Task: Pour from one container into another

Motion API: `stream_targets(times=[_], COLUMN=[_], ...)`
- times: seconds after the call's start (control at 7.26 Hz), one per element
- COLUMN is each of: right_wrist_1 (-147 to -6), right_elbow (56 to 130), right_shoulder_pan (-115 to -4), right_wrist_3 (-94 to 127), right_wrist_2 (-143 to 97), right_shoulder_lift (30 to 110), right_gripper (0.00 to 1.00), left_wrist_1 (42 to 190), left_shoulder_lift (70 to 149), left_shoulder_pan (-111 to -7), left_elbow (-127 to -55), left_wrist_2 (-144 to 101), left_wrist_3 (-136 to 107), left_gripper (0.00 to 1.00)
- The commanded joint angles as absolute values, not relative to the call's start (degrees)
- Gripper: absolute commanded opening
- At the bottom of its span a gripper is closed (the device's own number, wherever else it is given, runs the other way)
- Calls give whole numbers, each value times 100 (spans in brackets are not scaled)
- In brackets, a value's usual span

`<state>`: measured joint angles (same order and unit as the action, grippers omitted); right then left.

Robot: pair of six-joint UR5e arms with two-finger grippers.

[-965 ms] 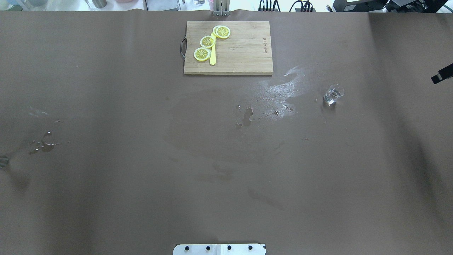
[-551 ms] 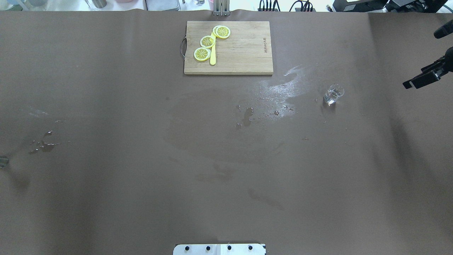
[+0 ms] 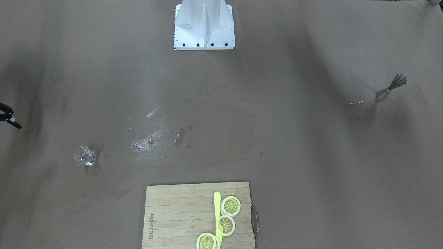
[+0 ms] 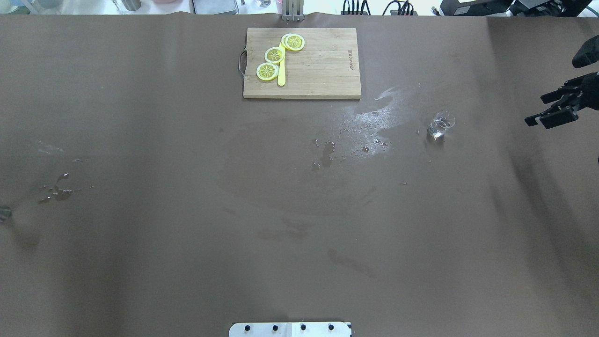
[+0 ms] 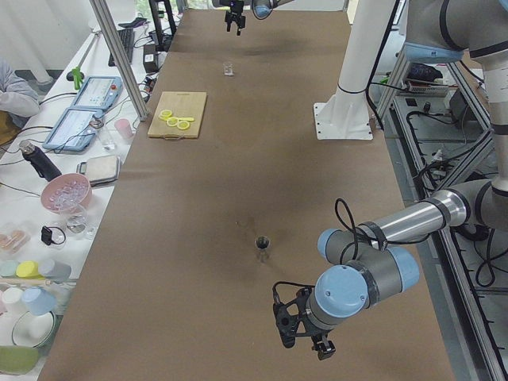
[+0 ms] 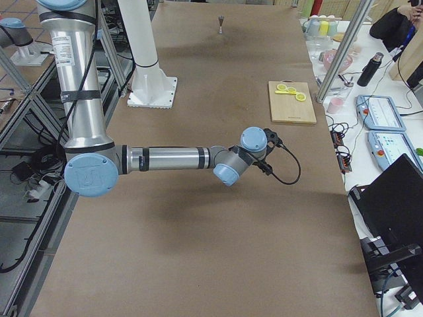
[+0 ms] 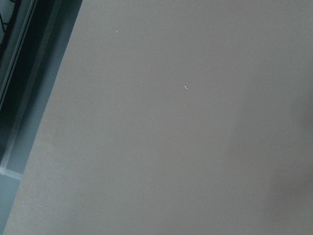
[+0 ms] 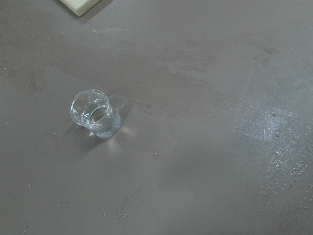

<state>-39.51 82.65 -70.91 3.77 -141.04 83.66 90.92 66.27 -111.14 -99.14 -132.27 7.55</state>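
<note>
The clear glass cup stands upright on the brown table, right of centre, with a little liquid in it. It also shows in the front-facing view and, large and upper left, in the right wrist view. The silver hourglass jigger stands far off at the table's left end, cut by the overhead view's left edge. My right gripper hovers open to the right of the cup, well apart from it and holding nothing. My left gripper hangs near the jigger; it is open.
A wooden cutting board with lemon slices and a yellow knife lies at the far middle. Wet patches spread between board and cup, and more lie near the jigger. A white post stands midway along the table's near edge.
My right gripper has come further in from the overhead view's right edge, moving left toward the cup. Cup, jigger and board have not moved.
</note>
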Motion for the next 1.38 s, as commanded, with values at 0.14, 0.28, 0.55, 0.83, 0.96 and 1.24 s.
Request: stream_targets(times=[0.14,0.28,0.55,0.83,0.96,1.24], right_wrist_1=[-3744,-3744,-3691,-3088,-2954,-2297], right_elbow=[8122,8139,8113,7999,7702,7017], right_shoulder_pan=[-7205,-7233,-7041,-6612,-6566,-6460], right_wrist_3=[413,404,325,-303,-795,-905], right_wrist_2=[-14656,-14651,-14591,-13716,-13633,-13605], right_shoulder_lift=[8332,8323,8200,8200,7948,7491], right_gripper=[100,100,100,100,100,100], left_wrist_1=[11335,12547,13639,14271,14700,15187], left_shoulder_lift=[6557,6400,5785,5774,5888,5889], left_shoulder_pan=[-11101,-11109,-11092,-11083,-11083,-11074], left_elbow=[-9391,-8917,-9173,-9167,-9002,-8859], left_wrist_2=[-12983,-12990,-12665,-13441,-14135,-14615], left_wrist_3=[791,904,1614,1591,1573,1600], left_gripper=[99,99,99,99,99,99])
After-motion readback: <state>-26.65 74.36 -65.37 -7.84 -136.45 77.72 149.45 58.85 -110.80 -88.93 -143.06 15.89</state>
